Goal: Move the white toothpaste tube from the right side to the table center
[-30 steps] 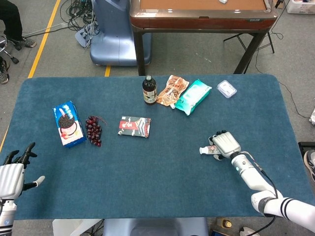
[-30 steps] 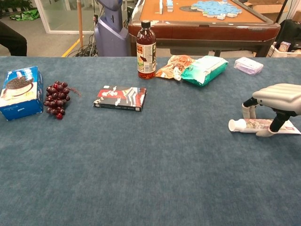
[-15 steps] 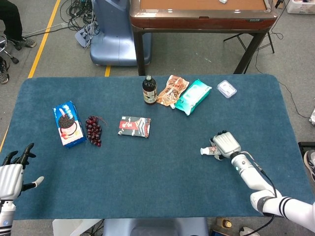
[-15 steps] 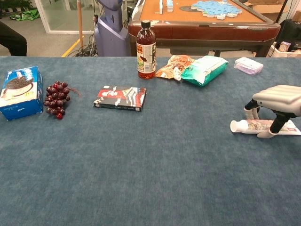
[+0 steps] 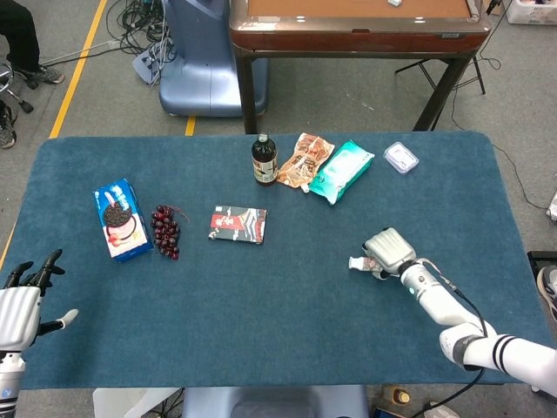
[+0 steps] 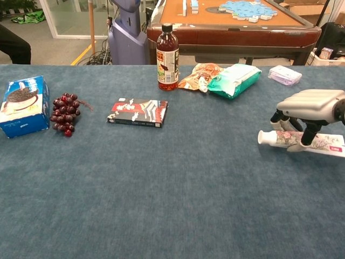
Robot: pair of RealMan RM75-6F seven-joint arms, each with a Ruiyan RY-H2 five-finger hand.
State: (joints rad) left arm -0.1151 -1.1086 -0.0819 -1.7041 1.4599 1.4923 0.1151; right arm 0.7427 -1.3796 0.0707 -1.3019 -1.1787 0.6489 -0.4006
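The white toothpaste tube [image 6: 277, 138] lies lengthwise at the right of the blue table, with its cap [image 5: 355, 262] pointing left. My right hand [image 6: 311, 104] arches over the tube and grips it, fingers coming down on both sides. In the head view the same hand [image 5: 388, 250] covers most of the tube, so only the cap end shows. The tube's tail end runs off to the right in the chest view. My left hand [image 5: 21, 306] hovers at the table's near left corner, fingers spread and holding nothing.
Along the far edge stand a brown bottle [image 5: 264, 160], an orange snack bag [image 5: 305, 159], a green wipes pack [image 5: 341, 171] and a small clear pack [image 5: 400, 157]. A dark packet [image 5: 238, 224], grapes [image 5: 165, 232] and a blue cookie box [image 5: 120, 219] lie to the left.
My right hand has shifted a little left and away from me, and the toothpaste tube has moved with it. The left hand has barely moved.
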